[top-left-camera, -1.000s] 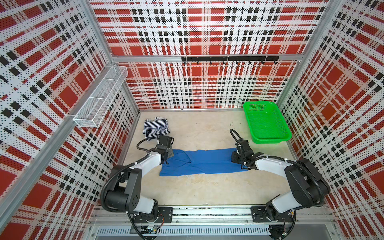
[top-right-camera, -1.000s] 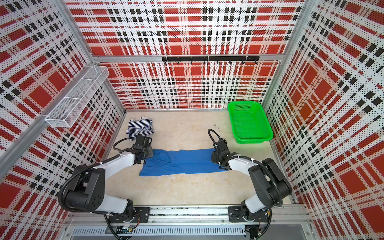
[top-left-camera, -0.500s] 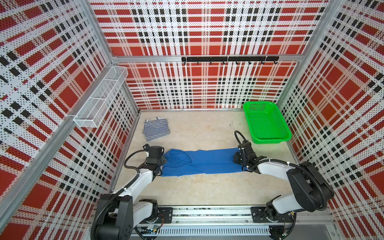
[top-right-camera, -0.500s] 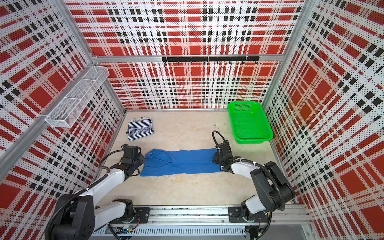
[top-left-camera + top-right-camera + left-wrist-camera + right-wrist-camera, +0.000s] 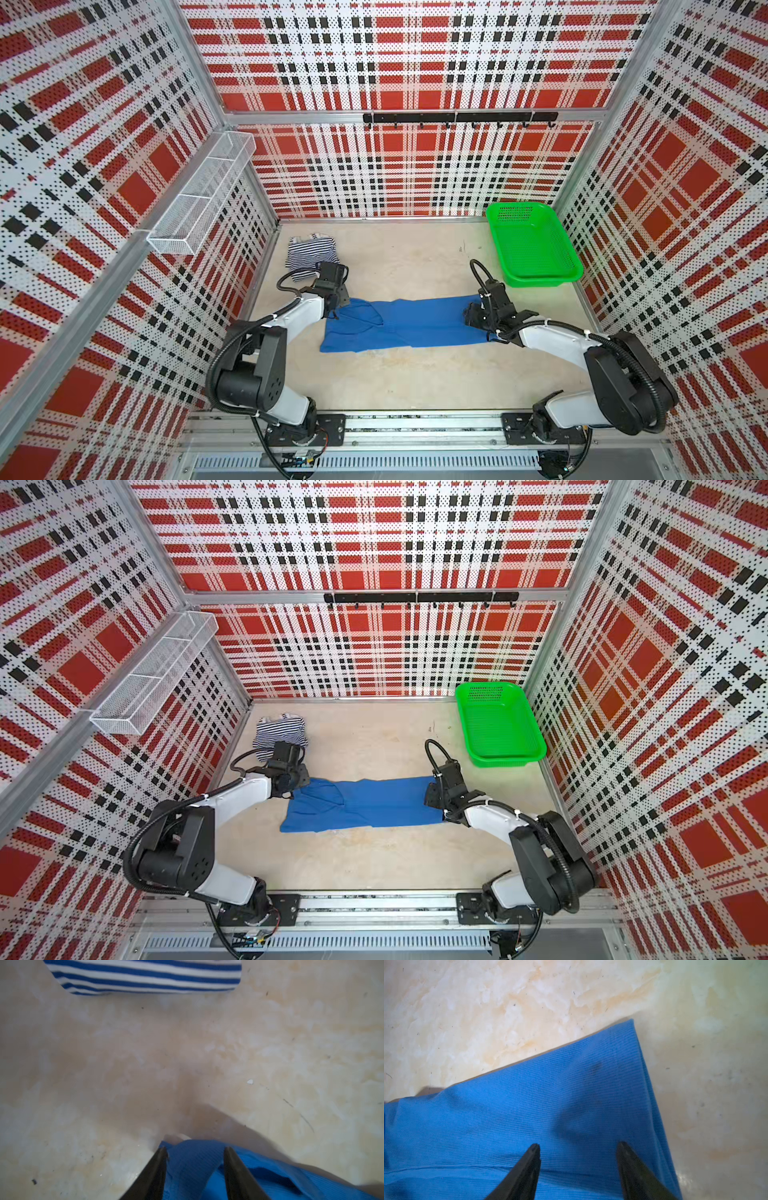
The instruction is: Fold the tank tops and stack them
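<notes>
Jaws on the left gripper (image 5: 195,1149) stand spread: we see its two dark fingers (image 5: 158,1167) apart, with a raised band of the royal blue tank top (image 5: 415,322) running between them, loose rather than squeezed. On the right gripper (image 5: 578,1145) the jaws are spread wider and nothing is pinched. Its fingertips (image 5: 534,1149) hang over flat ribbed cloth, and we cannot tell whether they touch it.

We take the blue tank top as our landmark. It lies stretched out lengthwise on the marbled beige table (image 5: 415,386), not yet folded small. Its right end lies flat with a straight edge, and its left end is rumpled into loose layers. In both top views the left gripper sits at the far corner of the top's left end, and the right gripper sits over its right end.

Beyond the blue top's left end, toward the back wall, the striped tank top (image 5: 309,251) rests as a small folded bundle. It lies apart from the blue one, with bare table between them, so the two are not stacked. Beyond the blue top's right end, near it but not touching, stands the green mesh basket (image 5: 536,276).
</notes>
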{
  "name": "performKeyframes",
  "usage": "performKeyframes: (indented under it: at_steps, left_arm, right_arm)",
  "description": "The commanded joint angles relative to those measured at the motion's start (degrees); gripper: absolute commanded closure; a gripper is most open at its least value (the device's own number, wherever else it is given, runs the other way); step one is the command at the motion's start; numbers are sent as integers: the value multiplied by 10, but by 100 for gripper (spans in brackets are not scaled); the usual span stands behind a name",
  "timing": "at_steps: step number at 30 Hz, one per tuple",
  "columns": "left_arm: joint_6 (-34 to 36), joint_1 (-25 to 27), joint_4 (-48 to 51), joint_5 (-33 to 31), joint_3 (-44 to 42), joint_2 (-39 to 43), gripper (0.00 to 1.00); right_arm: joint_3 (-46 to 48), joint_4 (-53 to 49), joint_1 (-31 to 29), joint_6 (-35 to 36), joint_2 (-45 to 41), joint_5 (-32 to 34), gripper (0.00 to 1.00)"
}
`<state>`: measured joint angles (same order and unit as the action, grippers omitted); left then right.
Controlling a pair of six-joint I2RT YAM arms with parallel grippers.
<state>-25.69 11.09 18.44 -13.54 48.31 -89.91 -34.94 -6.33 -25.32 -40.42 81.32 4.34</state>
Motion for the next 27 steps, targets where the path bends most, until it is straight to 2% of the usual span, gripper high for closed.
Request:
performKeyframes:
  at_steps: [1,6,8,13,18,19,22,24,25,27]
  left_arm:
    - [22,5,25,-2,22,-25,58]
    - [11,10,24,-24,12,-25,87]
    - [-1,14,22,-34,-3,-8,93]
    - [-47,15,-13,-58,-81,70,100]
    - [-69,-9,-52,-26,-149,99,100]
    - [-68,-13,-55,-22,-153,96,99]
    - [-62,-19,-53,-14,-152,93,63]
    - [-62,-19,-42,-25,-144,117,52]
    - [-61,-20,-34,-29,-137,136,47]
    - [-61,-20,-14,-37,-118,171,42]
  right_arm:
    - [-11,3,3,-4,14,4,38]
    - [-6,14,4,-16,35,17,38]
    - [-4,15,3,-23,45,24,38]
    - [21,34,7,-50,66,36,40]
    - [34,48,7,-74,72,26,41]
    - [33,44,7,-71,66,22,41]
    - [26,29,4,-34,22,9,40]
    - [21,23,-5,-1,-25,15,38]
    - [19,22,-6,15,-51,17,32]
    - [5,-2,-2,22,-77,35,5]
